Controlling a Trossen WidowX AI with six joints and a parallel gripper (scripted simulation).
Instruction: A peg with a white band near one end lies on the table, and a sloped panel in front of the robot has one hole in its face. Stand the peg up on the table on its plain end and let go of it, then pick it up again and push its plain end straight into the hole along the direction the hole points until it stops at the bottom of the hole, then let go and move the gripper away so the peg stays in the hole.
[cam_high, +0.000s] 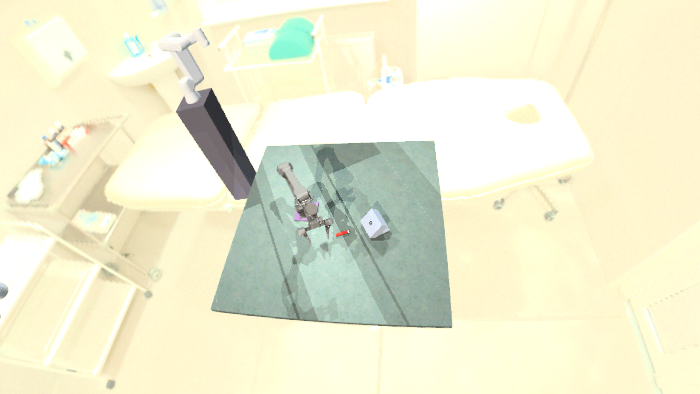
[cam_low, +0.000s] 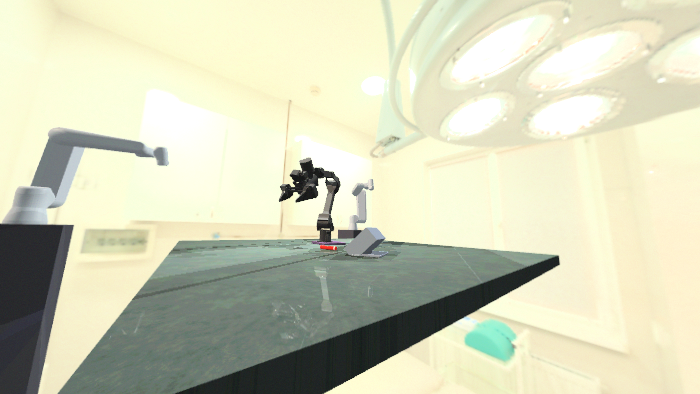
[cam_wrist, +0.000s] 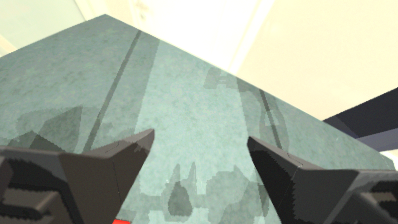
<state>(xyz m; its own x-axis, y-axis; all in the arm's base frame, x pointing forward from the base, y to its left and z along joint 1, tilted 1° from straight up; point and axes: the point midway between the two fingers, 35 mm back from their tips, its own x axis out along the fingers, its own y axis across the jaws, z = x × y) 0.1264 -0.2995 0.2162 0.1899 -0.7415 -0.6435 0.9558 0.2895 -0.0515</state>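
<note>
The red peg (cam_high: 342, 233) (cam_low: 327, 247) lies on its side on the table (cam_high: 415, 280) (cam_low: 240, 300). Its white-banded end points toward the sloped panel (cam_high: 378, 229) (cam_low: 366, 242). The panel's face shows one dark hole (cam_high: 370, 223) in the top view; the hole cannot be seen in the exterior view. My gripper (cam_high: 318, 240) (cam_low: 289, 201) (cam_wrist: 202, 136) is open and empty, high above the table. In the top view it appears just left of the peg. In the wrist view only a small red bit of the peg (cam_wrist: 121, 222) shows at the bottom edge, beside the left finger.
The arm's base stands on a purple plate (cam_high: 298, 218) (cam_low: 320, 243). The panel stands close to the peg's banded end. A dark pedestal (cam_high: 220, 145) with a pale arm stands beyond the table's edge. Shadows of the arm fall across the table.
</note>
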